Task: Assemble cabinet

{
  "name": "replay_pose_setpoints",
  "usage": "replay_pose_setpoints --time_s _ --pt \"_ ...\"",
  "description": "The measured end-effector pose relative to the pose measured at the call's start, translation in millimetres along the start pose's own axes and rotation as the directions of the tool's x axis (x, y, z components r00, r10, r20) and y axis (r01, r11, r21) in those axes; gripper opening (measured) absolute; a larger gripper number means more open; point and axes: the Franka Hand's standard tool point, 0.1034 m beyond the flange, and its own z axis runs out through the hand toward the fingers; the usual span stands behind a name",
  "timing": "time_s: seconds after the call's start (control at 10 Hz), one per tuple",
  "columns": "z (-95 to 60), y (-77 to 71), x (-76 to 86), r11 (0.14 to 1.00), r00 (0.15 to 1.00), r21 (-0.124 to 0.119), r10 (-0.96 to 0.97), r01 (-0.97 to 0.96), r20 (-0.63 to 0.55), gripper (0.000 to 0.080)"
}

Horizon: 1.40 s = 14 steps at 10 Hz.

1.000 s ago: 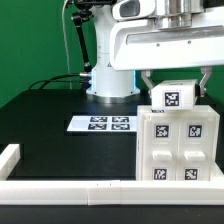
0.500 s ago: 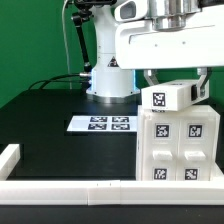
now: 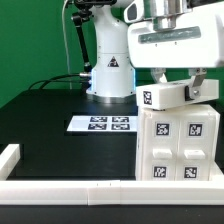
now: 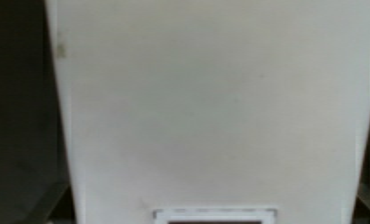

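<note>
Ext. view: I've got the cabinet (image 3: 180, 145) standing upright on the black table (image 3: 50, 140) at approx. 4 o'clock in frame, right up against the white border rail (image 3: 60, 188) along the near edge. Its front shows several b/w square tags, upper row plus lower row.

Directly at 12 o'clock from the cabinet, a small white drawer block (image 3: 180, 95) w/ one tag on its face sits between the fingers (image 3: 206, 76). They're pinching it from both sides. Block is tilted, its end toward the ext. view's left sitting lower. Its lower edge is at the cabinet top; can't tell if touching or just clear.

Marker board (image 3: 100, 123) lies flat on the table at roughly 9 o'clock from the cabinet, well apart. Arm base (image 3: 110, 75) is behind it, approx. 12 o'clock from the board.

Wrist view: blurry; a plain white face (image 4: 208, 110) fills most of it, dark strips either side, and a sliver of a tag (image 4: 212, 215) at one edge. I can't tell which part it is.
</note>
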Motion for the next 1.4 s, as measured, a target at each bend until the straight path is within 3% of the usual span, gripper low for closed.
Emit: replay_pose_setpoints --time_s 0.1,0.5,1.1,1.3,1.4 --pt "0.9 0.8 2.5 0.995 0.995 0.015 0.102 -0.103 0.010 0.0543" --pt "1.6 1.2 3.5 0.930 0.930 0.013 0.367 -0.368 0.031 0.0543" --pt "1.8 2.2 3.8 0.727 0.725 -0.017 0.686 -0.686 0.071 0.0543" --pt "2.6 1.1 -1.3 0.749 0.746 -0.019 0.661 -0.662 0.085 0.0734" --pt "2.2 0.8 -2.0 0.754 0.751 -0.018 0.655 -0.656 0.086 0.0734"
